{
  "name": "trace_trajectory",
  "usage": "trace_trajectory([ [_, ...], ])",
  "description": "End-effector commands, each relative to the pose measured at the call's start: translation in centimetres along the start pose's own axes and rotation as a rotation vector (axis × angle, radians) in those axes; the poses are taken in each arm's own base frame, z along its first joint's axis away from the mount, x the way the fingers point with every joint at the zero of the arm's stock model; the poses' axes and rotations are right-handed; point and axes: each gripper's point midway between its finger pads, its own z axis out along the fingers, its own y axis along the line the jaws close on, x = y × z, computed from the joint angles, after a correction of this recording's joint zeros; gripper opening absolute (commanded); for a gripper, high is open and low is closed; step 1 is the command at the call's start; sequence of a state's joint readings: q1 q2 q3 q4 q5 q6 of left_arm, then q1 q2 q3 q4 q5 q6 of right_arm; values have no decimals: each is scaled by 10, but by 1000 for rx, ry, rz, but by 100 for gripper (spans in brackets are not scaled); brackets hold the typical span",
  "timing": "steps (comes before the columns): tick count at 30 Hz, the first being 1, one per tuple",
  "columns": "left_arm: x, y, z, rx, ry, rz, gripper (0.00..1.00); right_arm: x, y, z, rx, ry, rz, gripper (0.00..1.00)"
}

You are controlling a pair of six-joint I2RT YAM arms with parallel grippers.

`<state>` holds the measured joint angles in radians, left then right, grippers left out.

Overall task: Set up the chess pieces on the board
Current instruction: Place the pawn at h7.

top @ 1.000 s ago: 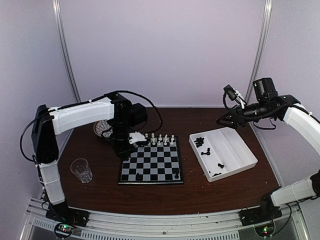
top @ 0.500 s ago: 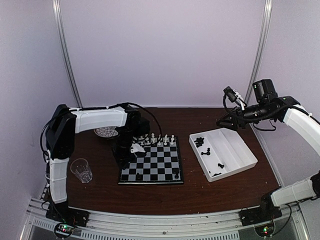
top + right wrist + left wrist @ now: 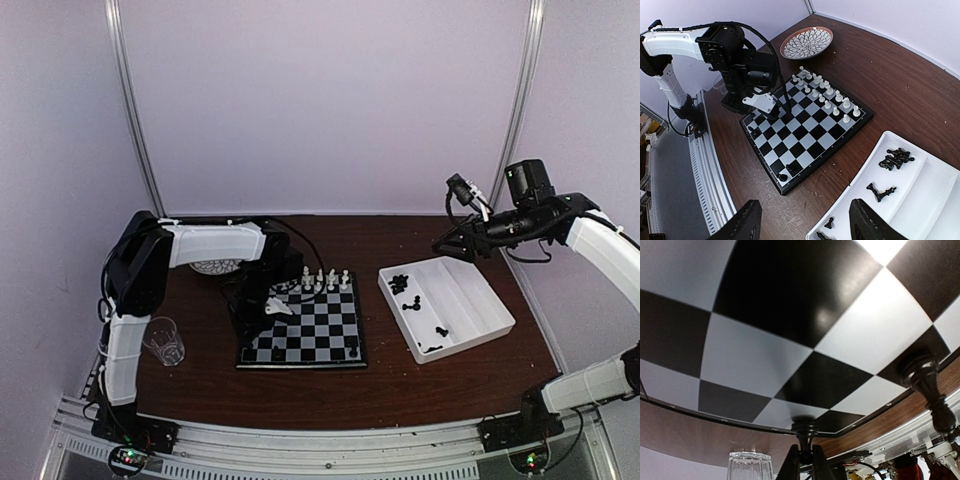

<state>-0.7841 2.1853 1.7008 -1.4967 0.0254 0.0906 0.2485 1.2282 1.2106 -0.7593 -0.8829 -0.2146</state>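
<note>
Chessboard (image 3: 310, 335): lying flat on the brown counter (image 3: 430, 385) in front of the left arm, with its thin black rim showing all round. White chess pieces (image 3: 322, 279) are standing in a row along its far edge, and a few black chess pieces (image 3: 782, 176) are standing on the near rows. The left pincer (image 3: 804, 459) is reaching low over the board's left side. Its jaws are pressing tight together on the top of a black piece (image 3: 804, 431) that is standing on a square at the board's rim. A second black piece (image 3: 926, 385) is standing farther along the same edge. The right pincer (image 3: 805, 220) is hanging high above the far end of the white tray (image 3: 485, 300), its jaws standing well apart and gripping nothing. The tray is sitting just right of the board without touching it. It is carrying loose black pieces (image 3: 896, 157), a cluster at the far end of the left compartment and others scattered nearer. A clear drinking glass (image 3: 163, 340) is standing left of the board. A round patterned plate (image 3: 807, 42) is lying beyond the board's far left corner.
</note>
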Motion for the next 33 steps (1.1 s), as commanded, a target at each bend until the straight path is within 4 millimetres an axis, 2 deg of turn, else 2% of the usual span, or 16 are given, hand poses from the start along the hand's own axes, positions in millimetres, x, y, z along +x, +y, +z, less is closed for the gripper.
trace_trajectory([
  [1,-4,1,-1,19,2,-12,9,-1,3,0,-15,-10,-24,63],
  [7,-6,12,-6,-43,-9,-22,13,0,3,1,-18,-8,-19,63],
  [16,-8,11,-7,-28,-10,-27,17,1,4,0,-20,-9,-24,64],
  [23,-9,5,-11,0,-32,-29,29,1,5,0,-23,-9,-25,64],
  [26,-13,2,-25,13,-86,-33,36,1,6,-1,-25,-10,-26,64],
  [28,-14,-7,-44,45,-154,-29,50,1,7,-2,-24,-7,-29,64],
  [29,-13,-10,-54,57,-189,-24,62,0,7,-3,-22,-5,-37,64],
  [30,-12,-13,-65,61,-224,-21,69,2,8,-4,-19,8,-40,64],
  [33,-2,-16,-101,33,-342,-12,70,11,3,-9,32,72,-83,64],
])
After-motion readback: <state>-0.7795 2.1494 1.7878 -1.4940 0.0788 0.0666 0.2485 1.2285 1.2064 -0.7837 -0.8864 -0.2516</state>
